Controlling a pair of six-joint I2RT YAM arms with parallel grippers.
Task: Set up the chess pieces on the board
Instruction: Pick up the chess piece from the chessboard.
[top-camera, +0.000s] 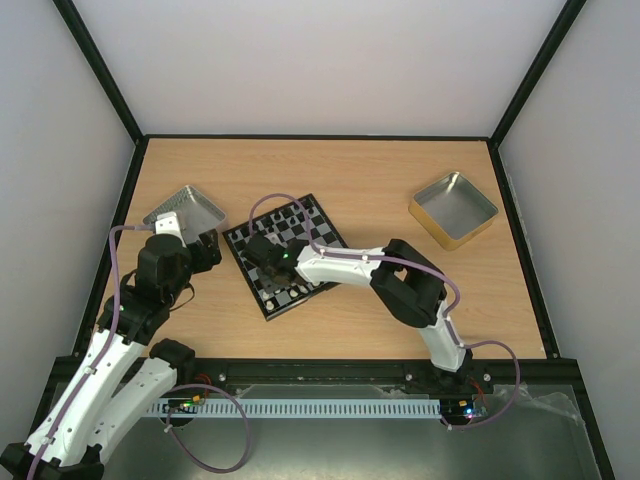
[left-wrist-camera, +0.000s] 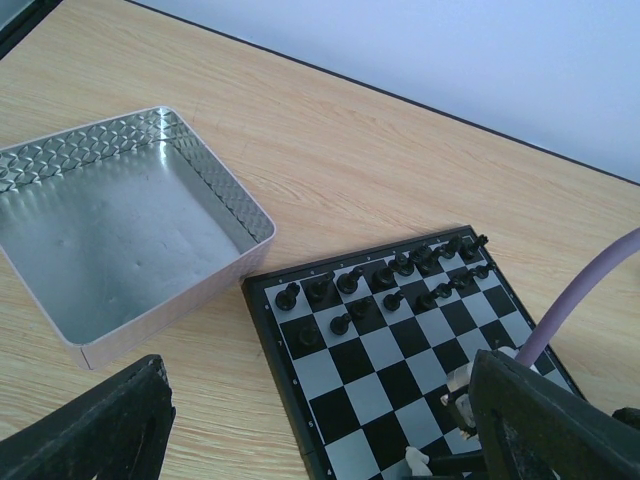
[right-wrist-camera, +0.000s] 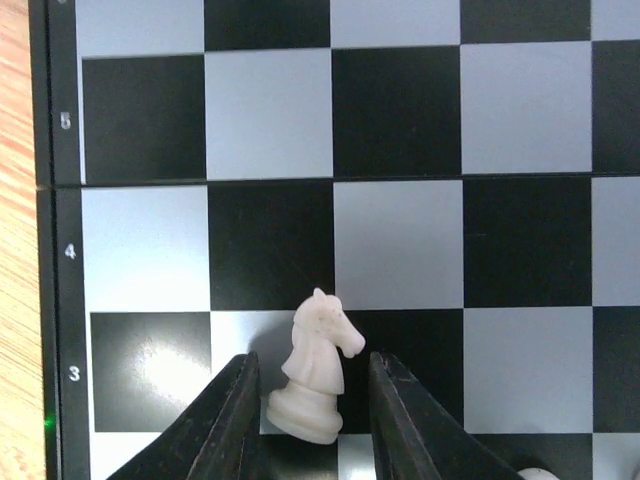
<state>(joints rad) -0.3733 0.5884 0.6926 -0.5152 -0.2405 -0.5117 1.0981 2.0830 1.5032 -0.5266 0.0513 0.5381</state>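
Note:
The board (top-camera: 300, 228) lies tilted at the table's middle left. Black chess pieces (left-wrist-camera: 390, 282) stand in two rows along its far side in the left wrist view. A few white pieces (top-camera: 292, 291) stand at its near side. My right gripper (right-wrist-camera: 315, 405) is low over the board (right-wrist-camera: 400, 240), open, with its fingers (right-wrist-camera: 235, 420) either side of a cream-white knight (right-wrist-camera: 313, 375). There is a small gap on each side. The knight stands near row 3. My left gripper (top-camera: 208, 250) is open and empty, just left of the board.
An empty silver tray (top-camera: 185, 212) with a diamond-pattern rim sits left of the board, also in the left wrist view (left-wrist-camera: 215, 180). A gold-sided tray (top-camera: 452, 208) sits at the back right. The right arm's purple cable (left-wrist-camera: 580, 290) arcs over the board.

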